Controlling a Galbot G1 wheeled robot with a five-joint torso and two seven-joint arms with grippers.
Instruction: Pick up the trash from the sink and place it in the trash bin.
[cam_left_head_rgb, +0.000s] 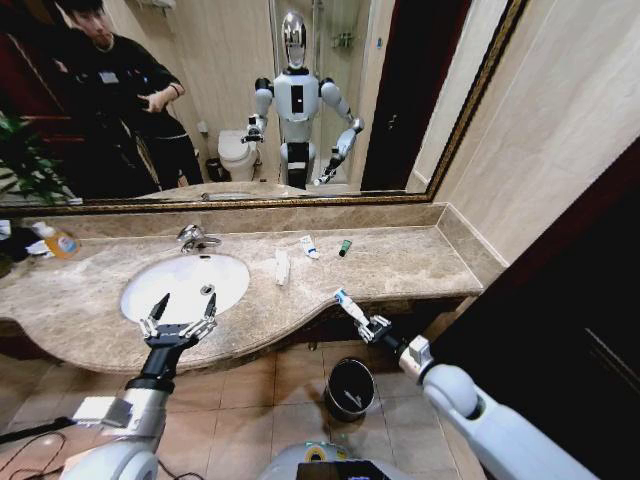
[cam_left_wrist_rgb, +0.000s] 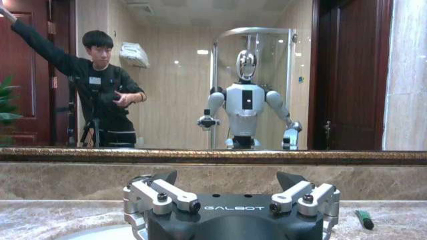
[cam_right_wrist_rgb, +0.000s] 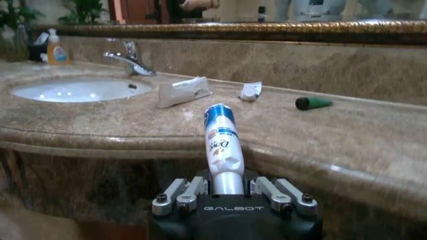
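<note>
My right gripper (cam_left_head_rgb: 368, 325) is shut on a white tube with blue print (cam_left_head_rgb: 346, 303), held past the front edge of the marble top, above and beside the black trash bin (cam_left_head_rgb: 350, 388) on the floor. The right wrist view has the tube (cam_right_wrist_rgb: 220, 140) standing up from the closed fingers (cam_right_wrist_rgb: 190, 192). More trash lies on the counter right of the sink (cam_left_head_rgb: 150, 283): a white sachet (cam_left_head_rgb: 282, 266), a small white tube (cam_left_head_rgb: 309, 246) and a green-capped tube (cam_left_head_rgb: 344, 248). My left gripper (cam_left_head_rgb: 186, 305) hangs open over the basin's front rim, holding nothing.
A chrome faucet (cam_left_head_rgb: 192, 238) stands behind the basin. A pump bottle of orange soap (cam_left_head_rgb: 60, 241) is at the far left of the counter. A wall mirror runs along the back, and a dark door panel (cam_left_head_rgb: 590, 330) stands at the right.
</note>
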